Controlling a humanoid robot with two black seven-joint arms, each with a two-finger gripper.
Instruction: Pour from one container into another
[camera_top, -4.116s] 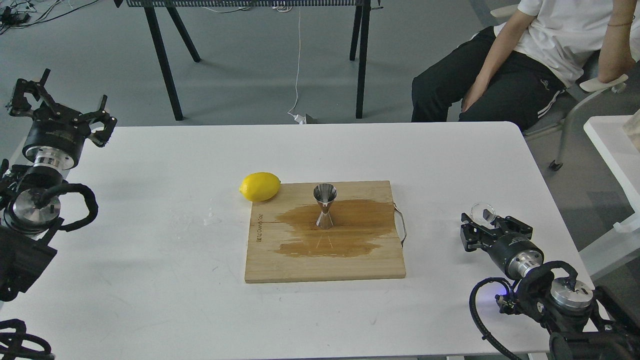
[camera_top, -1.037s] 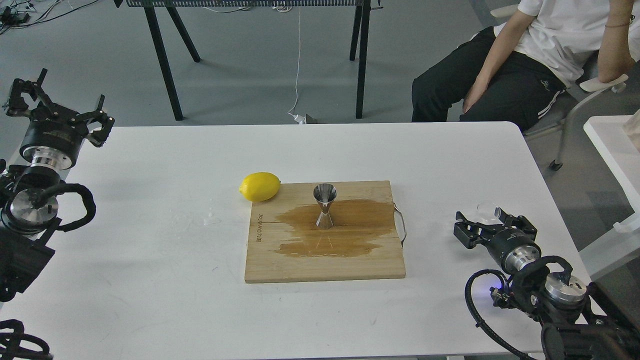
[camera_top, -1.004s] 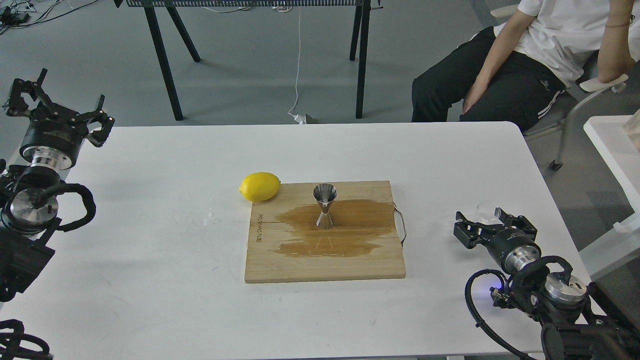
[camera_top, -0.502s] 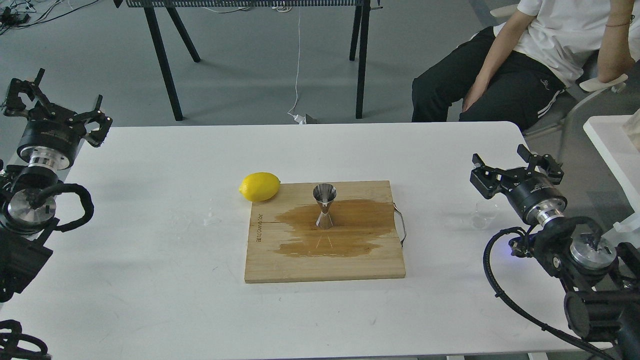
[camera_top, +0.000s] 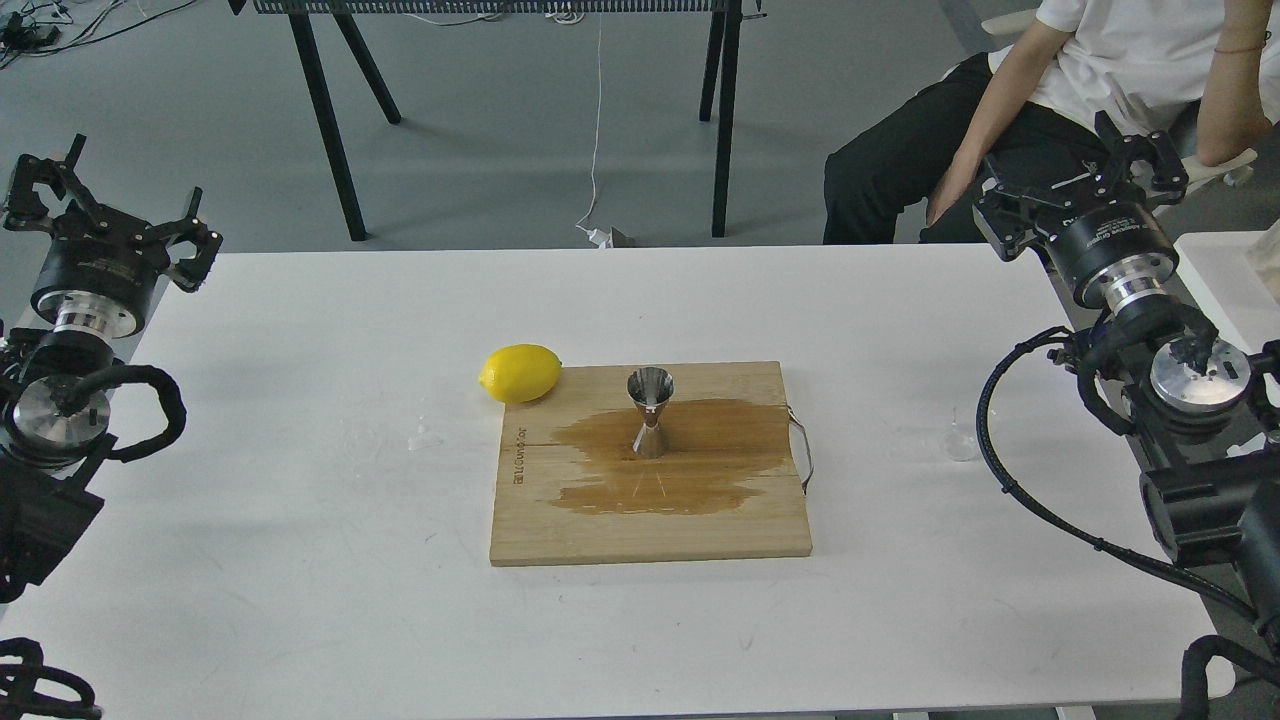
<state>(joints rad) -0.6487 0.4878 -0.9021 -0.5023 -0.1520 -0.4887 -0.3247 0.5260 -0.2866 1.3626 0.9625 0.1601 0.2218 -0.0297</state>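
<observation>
Judging from the head view: pour looks finished. Glass cup (camera_top: 960, 445) set down on table (camera_top: 300, 520) at right, apart from both grippers. Jigger (camera_top: 650, 412) upright on wet cutting board (camera_top: 650, 465). Right gripper (camera_top: 1080, 175) raised, spread, empty; left gripper (camera_top: 105, 205) likewise. Board's engraving unreadable.

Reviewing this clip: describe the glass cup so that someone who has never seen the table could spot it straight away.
Start at the wooden cutting board in the middle of the white table, then look right past its metal handle. The glass cup stands alone on the bare tabletop there, beside the right arm's cable. Unlike the steel jigger and the yellow lemon, it is tiny, colourless and nearly invisible.
</observation>
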